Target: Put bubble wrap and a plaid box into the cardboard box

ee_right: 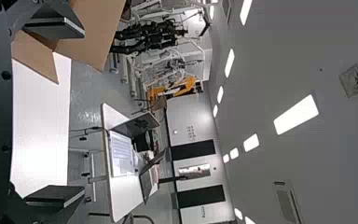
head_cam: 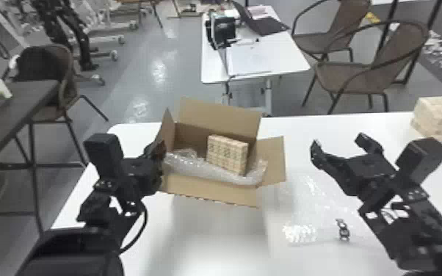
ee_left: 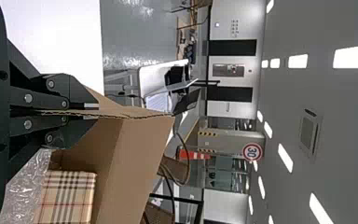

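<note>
In the head view, the left gripper (head_cam: 160, 147) is at the left side of the open cardboard box (head_cam: 213, 192), and the left wrist view has this gripper (ee_left: 92, 111) shut on the box's flap (ee_left: 126, 112). Inside the box, the plaid box (head_cam: 227, 154) rests tilted among crumpled bubble wrap (head_cam: 209, 170), its upper part showing. Right of the box, above the table, the right gripper (head_cam: 338, 142) stands open and holds nothing; its two fingers are wide apart in the right wrist view, where the gripper (ee_right: 81, 112) has the box's flaps (ee_right: 86, 32) beyond one finger.
A clear plastic sheet (head_cam: 317, 209) lies on the white table (head_cam: 209, 249) under the right arm, with a small dark item (head_cam: 342, 230) near it. A stack of plaid boxes (head_cam: 440, 118) stands at the back right. Chairs and another table are beyond.
</note>
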Motion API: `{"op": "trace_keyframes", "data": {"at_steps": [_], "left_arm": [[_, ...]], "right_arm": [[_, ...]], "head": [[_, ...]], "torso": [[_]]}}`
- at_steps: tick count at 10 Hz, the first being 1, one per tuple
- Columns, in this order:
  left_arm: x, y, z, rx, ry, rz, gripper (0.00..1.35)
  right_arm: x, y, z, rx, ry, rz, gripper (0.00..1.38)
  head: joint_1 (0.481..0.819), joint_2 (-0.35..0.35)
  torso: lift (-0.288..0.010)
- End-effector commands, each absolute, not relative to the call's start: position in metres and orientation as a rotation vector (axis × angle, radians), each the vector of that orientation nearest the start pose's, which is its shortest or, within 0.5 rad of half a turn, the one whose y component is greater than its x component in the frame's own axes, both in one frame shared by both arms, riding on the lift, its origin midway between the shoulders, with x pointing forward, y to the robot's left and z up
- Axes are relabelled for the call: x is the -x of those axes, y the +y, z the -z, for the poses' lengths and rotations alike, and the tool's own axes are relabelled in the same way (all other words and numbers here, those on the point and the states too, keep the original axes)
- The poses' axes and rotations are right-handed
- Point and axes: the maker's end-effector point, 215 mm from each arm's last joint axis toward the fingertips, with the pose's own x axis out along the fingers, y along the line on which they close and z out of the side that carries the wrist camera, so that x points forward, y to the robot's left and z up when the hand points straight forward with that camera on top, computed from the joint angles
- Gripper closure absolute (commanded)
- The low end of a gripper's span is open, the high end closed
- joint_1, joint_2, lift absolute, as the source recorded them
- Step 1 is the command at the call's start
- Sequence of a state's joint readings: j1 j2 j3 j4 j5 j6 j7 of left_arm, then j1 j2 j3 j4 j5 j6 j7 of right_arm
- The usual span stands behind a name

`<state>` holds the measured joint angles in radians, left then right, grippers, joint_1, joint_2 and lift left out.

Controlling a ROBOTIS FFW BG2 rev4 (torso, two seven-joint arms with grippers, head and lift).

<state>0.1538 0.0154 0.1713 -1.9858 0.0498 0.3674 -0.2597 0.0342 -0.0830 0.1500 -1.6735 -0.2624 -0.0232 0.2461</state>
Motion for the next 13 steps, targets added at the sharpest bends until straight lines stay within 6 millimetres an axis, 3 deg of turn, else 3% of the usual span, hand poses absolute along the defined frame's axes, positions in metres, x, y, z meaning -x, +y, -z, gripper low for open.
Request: {"op": "trace_keyframes", "data": {"at_steps": [1, 4, 8, 10, 11, 13], "left_arm": [[-0.546, 0.277, 0.313, 0.034, 0.113, 0.093, 1.22], [-0.551, 0.29, 0.324, 0.015, 0.115, 0.066, 1.22], [-0.547, 0.343, 0.36, 0.045, 0.127, -0.112, 1.22], [-0.537, 0.364, 0.374, 0.146, 0.081, -0.268, 1.22], [-0.531, 0.37, 0.383, 0.181, 0.093, -0.33, 1.22], [-0.525, 0.368, 0.377, 0.212, 0.059, -0.4, 1.22]], "right_arm": [[-0.563, -0.118, 0.296, -0.179, -0.086, -0.395, 0.12], [-0.563, -0.119, 0.294, -0.175, -0.089, -0.394, 0.12], [-0.563, -0.119, 0.292, -0.171, -0.09, -0.396, 0.12], [-0.563, -0.119, 0.293, -0.168, -0.087, -0.397, 0.12], [-0.563, -0.119, 0.292, -0.166, -0.086, -0.398, 0.12], [-0.56, -0.119, 0.292, -0.163, -0.086, -0.399, 0.12]], "head": [[0.663, 0.155], [0.673, 0.159], [0.683, 0.196], [0.69, 0.224], [0.695, 0.241], [0.695, 0.253]], "torso": [[-0.11], [-0.11], [-0.11], [-0.11], [-0.11], [-0.11]]}}
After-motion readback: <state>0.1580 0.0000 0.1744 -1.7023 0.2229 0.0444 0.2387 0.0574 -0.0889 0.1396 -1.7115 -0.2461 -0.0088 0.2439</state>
